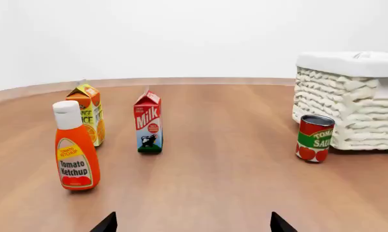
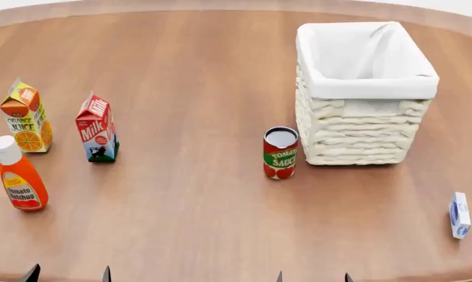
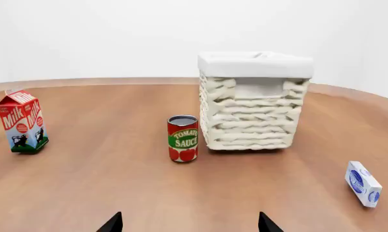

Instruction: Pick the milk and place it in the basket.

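The milk [image 2: 96,128] is a red-topped carton with a black cow, upright on the wooden table at the left; it also shows in the left wrist view [image 1: 148,123] and the right wrist view [image 3: 23,122]. The basket [image 2: 364,127], cream woven wicker with a white liner, stands at the back right, its inside showing only liner; it also shows in the left wrist view [image 1: 352,106] and the right wrist view [image 3: 253,111]. My left gripper [image 2: 68,275] and right gripper [image 2: 313,277] sit at the table's near edge, both open and empty, far from the milk. Only their fingertips [image 1: 105,224] [image 3: 113,224] show.
An orange juice carton [image 2: 26,117] and a tomato ketchup bottle [image 2: 19,174] stand left of the milk. A tomato sauce can [image 2: 280,153] stands just in front of the basket's left corner. A small white-and-blue box [image 2: 459,215] lies at the right.
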You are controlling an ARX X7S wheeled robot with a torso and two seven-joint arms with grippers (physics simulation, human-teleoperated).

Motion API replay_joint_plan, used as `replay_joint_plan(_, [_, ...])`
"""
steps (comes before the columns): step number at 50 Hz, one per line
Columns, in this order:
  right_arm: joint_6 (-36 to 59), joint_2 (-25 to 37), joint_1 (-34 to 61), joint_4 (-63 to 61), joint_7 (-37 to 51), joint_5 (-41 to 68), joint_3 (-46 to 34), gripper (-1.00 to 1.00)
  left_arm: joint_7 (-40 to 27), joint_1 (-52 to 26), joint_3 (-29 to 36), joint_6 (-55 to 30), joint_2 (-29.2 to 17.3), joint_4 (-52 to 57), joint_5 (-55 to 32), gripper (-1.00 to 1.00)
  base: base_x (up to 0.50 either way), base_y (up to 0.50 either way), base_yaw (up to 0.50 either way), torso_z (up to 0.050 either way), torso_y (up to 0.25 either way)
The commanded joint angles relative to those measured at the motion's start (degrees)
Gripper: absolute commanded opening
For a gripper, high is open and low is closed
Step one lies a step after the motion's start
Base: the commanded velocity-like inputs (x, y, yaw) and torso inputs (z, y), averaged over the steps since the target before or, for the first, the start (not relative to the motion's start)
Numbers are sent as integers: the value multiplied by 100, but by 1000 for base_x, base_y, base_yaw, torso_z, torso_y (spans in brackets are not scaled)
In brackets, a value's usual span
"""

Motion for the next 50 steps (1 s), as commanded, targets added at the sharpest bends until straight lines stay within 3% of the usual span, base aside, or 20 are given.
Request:
replay_joint_plan(1, [83,89,-39,-176,115,91,-115,100,-76,-12,90,-71,-103,11,-111,100,0,0,0,0,0])
replay_joint_plan(17, [391,283,82,-152,654,142,-367,100,-318,-61,379,-37,-339,-194,-242,100,0,11,0,0,0])
replay_joint_plan(40, [267,431,159,63,860,280,-662,100,-527,-160,523,121,-497,-468,-394,100,0,500,0,0,0])
replay_joint_plan(45, [302,452,178,78,950,294,-675,100,-574,-161,581,118,-530,-467,-401,100,0,0,0,0,0])
replay_joint_plan(47, [463,471,217,-21,907,381,-686,100,-618,-221,615,-81,-539,-348,-385,100,0,0,0,0,0])
replay_joint_plan(50, [1423,552,412,-693,892,514,-691,100,-676,-370,635,-951,-578,412,-458,100,0,0,0,0,0])
